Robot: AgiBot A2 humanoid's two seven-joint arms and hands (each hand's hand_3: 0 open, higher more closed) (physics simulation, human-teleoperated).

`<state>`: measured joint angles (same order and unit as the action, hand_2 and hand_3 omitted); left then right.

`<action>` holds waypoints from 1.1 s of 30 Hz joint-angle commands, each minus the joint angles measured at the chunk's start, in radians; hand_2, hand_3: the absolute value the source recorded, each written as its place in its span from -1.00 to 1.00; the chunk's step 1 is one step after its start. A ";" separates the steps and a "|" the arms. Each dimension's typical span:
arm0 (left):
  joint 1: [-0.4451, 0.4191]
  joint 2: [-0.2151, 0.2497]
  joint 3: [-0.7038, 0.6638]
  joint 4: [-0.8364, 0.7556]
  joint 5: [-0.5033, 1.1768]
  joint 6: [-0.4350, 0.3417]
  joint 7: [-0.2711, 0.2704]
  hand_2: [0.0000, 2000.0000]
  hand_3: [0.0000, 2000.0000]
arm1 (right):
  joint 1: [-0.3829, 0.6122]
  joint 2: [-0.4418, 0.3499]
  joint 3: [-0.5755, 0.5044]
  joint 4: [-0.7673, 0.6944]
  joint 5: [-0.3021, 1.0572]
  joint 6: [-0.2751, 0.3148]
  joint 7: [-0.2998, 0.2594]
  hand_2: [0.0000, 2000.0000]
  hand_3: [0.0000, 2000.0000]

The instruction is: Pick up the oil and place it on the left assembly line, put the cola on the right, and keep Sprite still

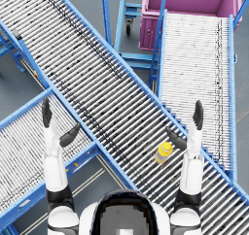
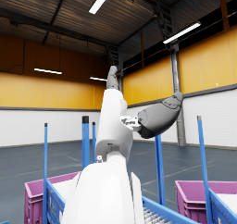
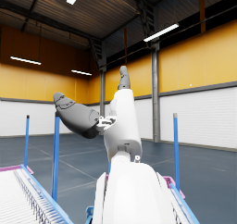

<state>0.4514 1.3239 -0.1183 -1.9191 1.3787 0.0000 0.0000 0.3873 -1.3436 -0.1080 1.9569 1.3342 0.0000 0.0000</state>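
A yellow oil bottle (image 1: pixel 164 152) with a yellow cap stands on the long diagonal roller conveyor (image 1: pixel 107 83) in the head view, near its lower end. My right hand (image 1: pixel 190 127) is raised just right of the bottle, fingers apart, holding nothing. My left hand (image 1: pixel 56 127) is raised over the left roller line (image 1: pixel 24 146), also with fingers apart and nothing in it. The left wrist view shows the left hand (image 2: pixel 139 112) against the hall, and the right wrist view shows the right hand (image 3: pixel 99 112) the same way. No cola or Sprite is in view.
The right roller line (image 1: pixel 194 78) runs up to a purple bin (image 1: pixel 189 6) at the back. Blue frame rails (image 1: pixel 109 15) border every conveyor. Grey floor shows between the lines. Purple bins (image 2: pixel 203 200) appear low in the left wrist view.
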 commanded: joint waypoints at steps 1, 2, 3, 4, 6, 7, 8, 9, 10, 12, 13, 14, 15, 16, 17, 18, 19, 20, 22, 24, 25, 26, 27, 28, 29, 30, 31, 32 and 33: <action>0.005 0.000 -0.005 0.012 0.000 0.000 0.000 -1.00 -1.00 | 0.001 0.000 0.000 0.005 0.000 0.000 0.000 -1.00 -1.00; -0.001 0.002 -0.007 0.008 0.000 0.000 0.000 -1.00 -1.00 | 0.001 -0.001 -0.002 -0.006 0.000 0.000 0.000 -1.00 -1.00; -0.001 0.002 -0.009 0.003 0.000 0.000 0.000 -1.00 -1.00 | 0.005 -0.001 -0.003 0.000 0.000 0.000 0.000 -1.00 -1.00; -0.007 0.004 -0.004 0.006 0.000 0.000 0.000 -1.00 -1.00 | 0.001 -0.003 0.000 0.000 0.000 0.000 0.000 -1.00 -1.00; 0.002 0.003 -0.004 0.007 0.000 0.000 0.000 -1.00 -1.00 | 0.004 -0.004 0.005 -0.003 0.000 0.000 0.000 -1.00 -1.00; -0.010 0.006 -0.005 0.006 0.000 0.000 0.000 -1.00 -1.00 | 0.001 -0.005 0.008 -0.003 0.000 0.000 0.000 -1.00 -1.00; 0.003 0.004 -0.006 0.002 0.000 0.000 0.000 -1.00 -1.00 | -0.007 -0.007 0.004 -0.004 0.000 0.000 0.000 -1.00 -1.00; 0.002 0.005 -0.005 0.007 0.000 0.000 0.000 -1.00 -1.00 | -0.008 -0.008 0.006 0.001 0.000 0.000 0.000 -1.00 -1.00; -0.001 0.006 -0.006 0.007 0.000 0.000 0.000 -1.00 -1.00 | -0.011 -0.009 0.005 -0.003 0.000 0.000 0.000 -1.00 -1.00; -0.010 0.009 -0.004 0.007 0.000 0.000 0.000 -1.00 -1.00 | -0.008 -0.009 -0.003 -0.001 0.000 0.000 0.000 -1.00 -1.00; 0.003 0.007 0.000 0.000 0.000 0.000 0.000 -1.00 -1.00 | -0.001 -0.008 -0.007 -0.001 0.000 0.000 0.000 -1.00 -1.00; 0.010 0.007 -0.004 0.000 0.000 0.000 0.000 -1.00 -1.00 | 0.002 -0.009 0.001 0.001 0.000 0.000 0.000 -1.00 -1.00; 0.006 0.008 -0.001 -0.001 0.000 0.000 0.000 -1.00 -1.00 | 0.002 -0.009 0.004 0.002 0.000 0.000 0.000 -1.00 -1.00; -0.006 0.011 -0.002 0.003 0.000 0.000 0.000 -1.00 -1.00 | -0.011 -0.013 0.002 -0.001 0.000 0.000 0.000 -1.00 -1.00; 0.009 0.009 0.004 0.003 0.000 0.000 0.000 -1.00 -1.00 | -0.004 -0.012 0.001 0.011 0.000 0.000 0.000 -1.00 -1.00; 0.006 0.010 0.004 0.003 0.000 0.000 0.000 -1.00 -1.00 | -0.011 -0.014 0.000 0.010 0.000 0.000 0.000 -1.00 -1.00; -0.005 0.013 0.002 0.003 0.000 0.000 0.000 -1.00 -1.00 | -0.021 -0.016 0.004 0.004 0.000 0.000 0.000 -1.00 -1.00; -0.005 0.013 0.002 0.004 0.000 0.000 0.000 -1.00 -1.00 | -0.014 -0.015 0.004 0.006 0.000 0.000 0.000 -1.00 -1.00; -0.003 0.014 0.000 -0.001 0.000 0.000 0.000 -1.00 -1.00 | -0.021 -0.018 0.004 0.005 0.000 0.000 0.000 -1.00 -1.00; -0.010 0.016 0.003 -0.001 0.000 0.000 0.000 -1.00 -1.00 | -0.036 -0.022 0.002 0.018 0.000 0.000 0.000 -1.00 -1.00; -0.003 0.015 -0.002 -0.006 0.000 0.000 0.000 -1.00 -1.00 | -0.046 -0.024 0.008 0.023 0.000 0.000 0.000 -1.00 -1.00; -0.006 0.017 -0.003 -0.005 0.000 0.000 0.000 -1.00 -1.00 | -0.049 -0.025 0.012 0.023 0.000 0.000 0.000 -1.00 -1.00; -0.015 0.019 0.000 -0.001 0.000 0.000 0.000 -1.00 -1.00 | -0.087 -0.027 0.045 0.025 0.000 0.000 0.000 -1.00 -1.00; -0.018 0.020 0.001 -0.001 0.000 0.000 0.000 -1.00 -1.00 | -0.111 -0.028 0.058 0.025 0.000 0.000 0.000 -1.00 -1.00; -0.039 0.024 0.017 -0.012 0.000 0.000 0.000 -1.00 -1.00 | -0.143 -0.024 0.090 0.022 0.000 0.000 0.000 -1.00 -1.00; -0.051 0.026 0.022 -0.022 0.000 0.000 0.000 -1.00 -1.00 | -0.150 -0.024 0.096 0.014 0.000 0.000 0.000 -1.00 -1.00; -0.045 0.026 0.014 -0.016 0.000 0.000 0.000 -1.00 -1.00 | -0.172 -0.022 0.111 0.010 0.000 0.000 0.000 -1.00 -1.00; -0.045 0.027 0.010 -0.016 0.000 0.000 0.000 -1.00 -1.00 | -0.176 -0.022 0.124 0.009 0.000 0.000 0.000 -1.00 -1.00; -0.042 0.027 0.014 -0.017 0.000 0.000 0.000 -1.00 -1.00 | -0.198 -0.018 0.144 -0.017 0.000 0.000 0.000 -1.00 -1.00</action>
<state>0.4026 1.3526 -0.1061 -1.9315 1.3787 0.0000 0.0000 0.2225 -1.3692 -0.0026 1.9604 1.3342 0.0000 0.0000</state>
